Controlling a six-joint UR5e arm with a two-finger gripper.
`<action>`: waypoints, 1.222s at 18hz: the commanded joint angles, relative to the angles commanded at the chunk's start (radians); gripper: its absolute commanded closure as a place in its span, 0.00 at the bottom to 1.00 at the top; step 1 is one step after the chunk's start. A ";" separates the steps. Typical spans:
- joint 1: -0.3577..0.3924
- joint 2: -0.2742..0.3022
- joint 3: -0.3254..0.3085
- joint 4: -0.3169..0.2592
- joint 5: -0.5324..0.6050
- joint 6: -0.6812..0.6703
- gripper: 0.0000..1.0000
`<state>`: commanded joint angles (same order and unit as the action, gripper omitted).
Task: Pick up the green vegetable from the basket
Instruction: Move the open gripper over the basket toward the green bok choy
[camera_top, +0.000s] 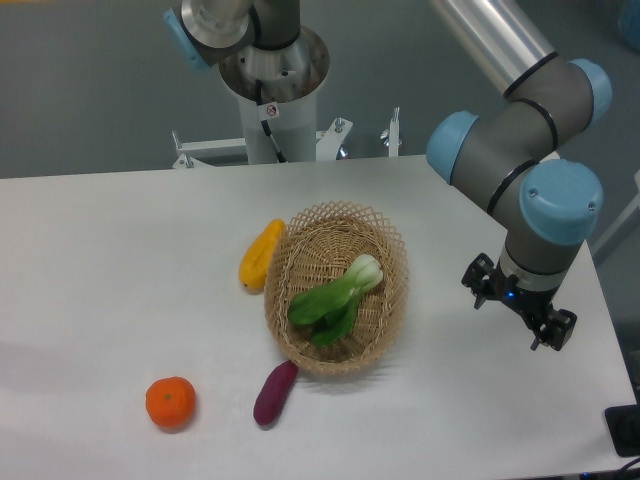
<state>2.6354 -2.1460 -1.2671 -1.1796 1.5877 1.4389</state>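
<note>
The green vegetable (335, 298), a small bok choy with dark leaves and a pale stem end pointing up and right, lies inside the oval wicker basket (300, 232) near the table's middle. My gripper (519, 313) hangs to the right of the basket, well clear of its rim, above the bare table. Its fingers (482, 283) are dark and seen from above, so I cannot make out the gap between them. Nothing shows in the gripper.
A yellow elongated vegetable (260, 256) leans against the basket's left rim. A purple sweet potato (275, 392) lies just in front of the basket, and an orange (170, 402) sits at the front left. The arm's base (270, 80) stands at the table's back edge.
</note>
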 joint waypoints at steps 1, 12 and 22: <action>0.000 0.000 0.000 0.002 0.002 0.000 0.00; 0.015 0.014 -0.043 0.052 -0.015 -0.020 0.00; -0.002 0.135 -0.250 0.101 -0.058 -0.084 0.00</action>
<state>2.6339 -2.0112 -1.5167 -1.0784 1.5294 1.3546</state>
